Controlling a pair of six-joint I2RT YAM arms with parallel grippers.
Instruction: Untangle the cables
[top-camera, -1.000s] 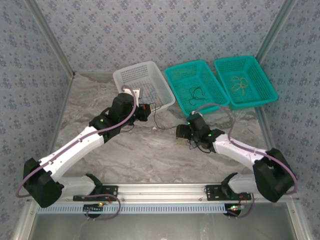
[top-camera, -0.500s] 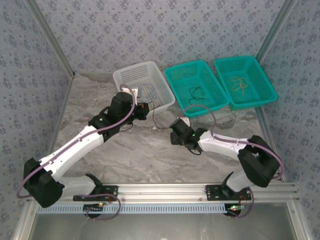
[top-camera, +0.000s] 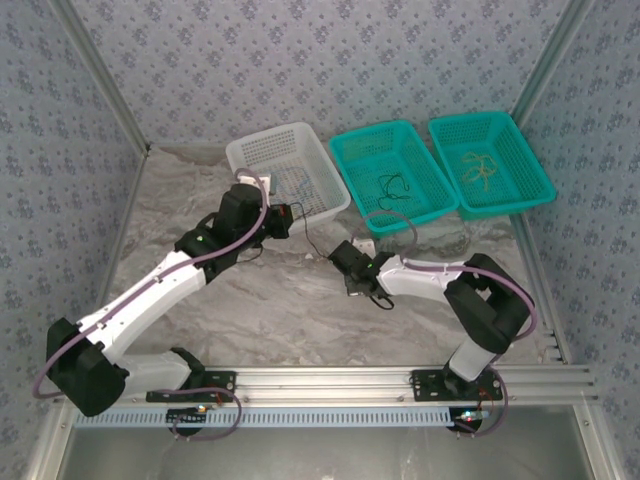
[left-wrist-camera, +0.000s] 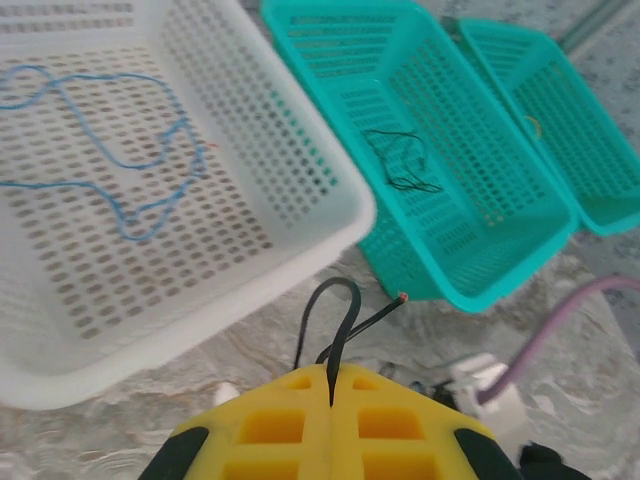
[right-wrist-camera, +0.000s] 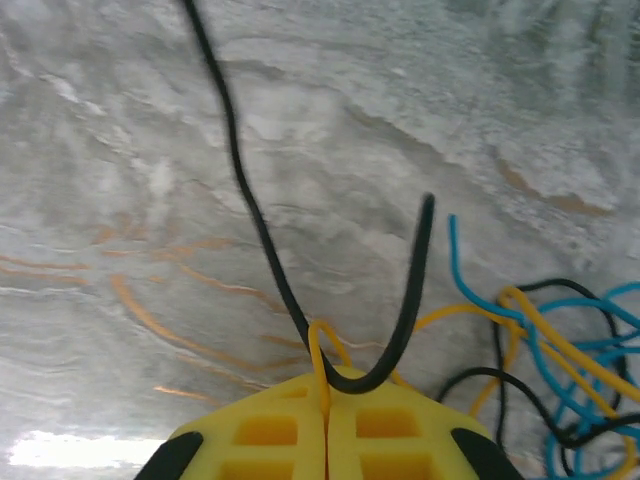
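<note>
I'm watching my left gripper (left-wrist-camera: 330, 388) clenching a black cable (left-wrist-camera: 335, 320) just in front of the white basket (left-wrist-camera: 335, 205), where a blue cable (left-wrist-camera: 120, 160) is lying. My right gripper (right-wrist-camera: 325, 398) is squeezing shut on a black strand (right-wrist-camera: 240, 180) and a yellow loop (right-wrist-camera: 318, 350) low over the desk (right-wrist-camera: 130, 130), with a tangle (right-wrist-camera: 560, 345) of blue, yellow and black cables lying just beside it. A curled black wire (left-wrist-camera: 400, 165) is sitting in the neighbouring teal basket (left-wrist-camera: 420, 270)
</note>
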